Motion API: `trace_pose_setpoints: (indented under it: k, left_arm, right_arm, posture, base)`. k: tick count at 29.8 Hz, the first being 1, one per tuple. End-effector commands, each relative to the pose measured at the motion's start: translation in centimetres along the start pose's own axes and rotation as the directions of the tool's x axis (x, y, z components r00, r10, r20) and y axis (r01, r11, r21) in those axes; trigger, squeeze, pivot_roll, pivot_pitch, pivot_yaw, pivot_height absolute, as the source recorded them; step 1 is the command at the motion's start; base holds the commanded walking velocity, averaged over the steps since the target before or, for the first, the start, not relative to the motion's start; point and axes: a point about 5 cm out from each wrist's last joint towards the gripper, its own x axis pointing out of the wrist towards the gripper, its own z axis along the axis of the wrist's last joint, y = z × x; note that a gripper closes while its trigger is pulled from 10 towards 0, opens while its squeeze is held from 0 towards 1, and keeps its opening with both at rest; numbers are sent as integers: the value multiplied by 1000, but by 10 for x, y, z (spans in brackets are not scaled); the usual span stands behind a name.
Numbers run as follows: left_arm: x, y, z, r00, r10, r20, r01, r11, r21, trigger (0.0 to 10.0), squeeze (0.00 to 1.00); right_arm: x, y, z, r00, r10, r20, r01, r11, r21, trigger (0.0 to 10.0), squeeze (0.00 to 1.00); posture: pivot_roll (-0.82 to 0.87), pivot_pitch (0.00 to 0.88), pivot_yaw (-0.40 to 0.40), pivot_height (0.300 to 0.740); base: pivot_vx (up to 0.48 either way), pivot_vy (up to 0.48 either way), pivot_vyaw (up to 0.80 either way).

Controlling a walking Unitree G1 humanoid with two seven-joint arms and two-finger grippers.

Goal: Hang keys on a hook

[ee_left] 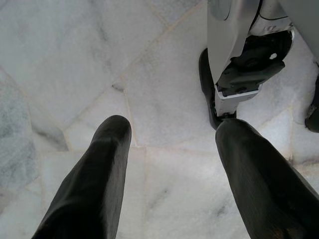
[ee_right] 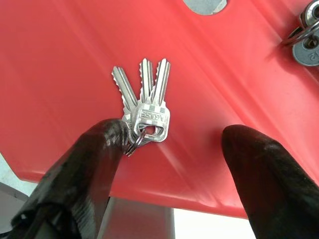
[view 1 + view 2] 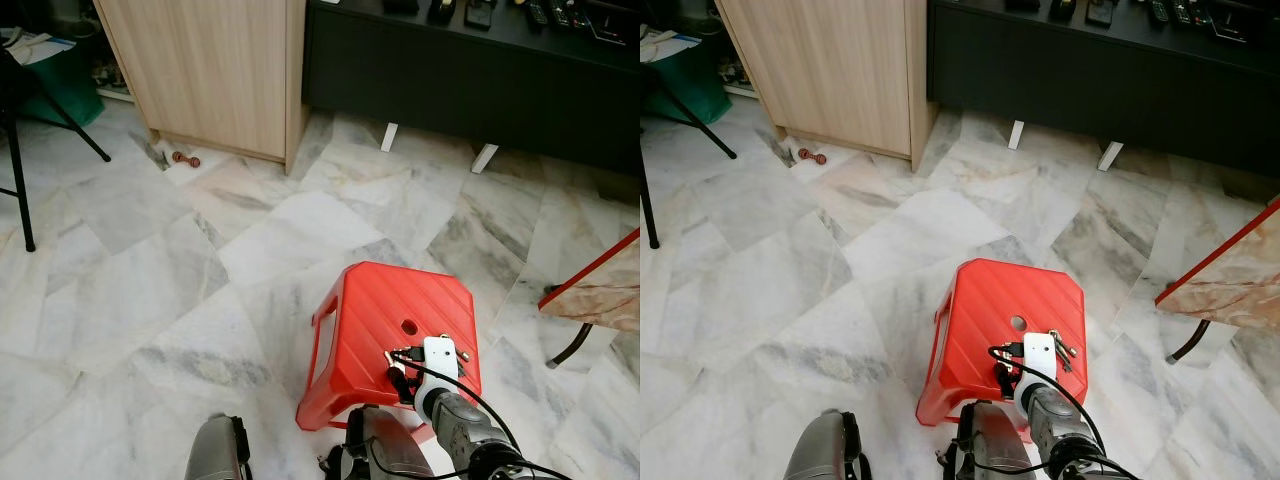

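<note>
Serrated silver keys (image 2: 144,102) — glossy ribbed red stool (image 2: 60,64)

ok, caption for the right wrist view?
Open right gripper over the red stool, one finger touching the ring of a three-key bunch lying on the seat.

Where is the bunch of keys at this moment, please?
In the right wrist view the bunch of keys lies flat on top of the red stool, touching one finger of the open right end effector, near the stool's front edge.
</note>
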Motion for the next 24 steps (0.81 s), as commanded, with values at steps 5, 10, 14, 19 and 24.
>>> trace_pose_setpoints:
  k: [5,10,14,19,24]
  left_arm:
    - [-11,-28,-25,992,-86,-92,86,996,-6,10000,0]
    - [-11,-29,-25,992,-85,-92,85,996,-6,10000,0]
    - [-11,-29,-25,992,-84,-91,83,996,-6,10000,0]
    - [-11,-29,-25,993,-82,-90,82,997,-7,10000,0]
    - [-11,-29,-25,992,-83,-90,82,997,-7,10000,0]
  right_arm:
    - [-2,-7,-7,999,-18,-29,17,1000,-16,0,0]
    - [-2,-7,-8,999,-22,-34,21,999,-29,10000,0]
    - [-2,-7,-8,999,-19,-35,18,999,-31,10000,0]
    - [-2,-6,-8,999,-12,-34,10,999,-39,10000,0]
    - [-2,-6,-8,999,-7,-33,5,999,-43,2353,0]
  posture:
    - [2,260,-191,637]
    - [1,259,-194,637]
    - [1,258,-194,637]
    - [1,258,-195,637]
    - [0,257,-196,637]
  base:
    - [0,0,0]
    - [0,0,0]
    - [0,0,0]
    - [0,0,0]
    - [0,0,0]
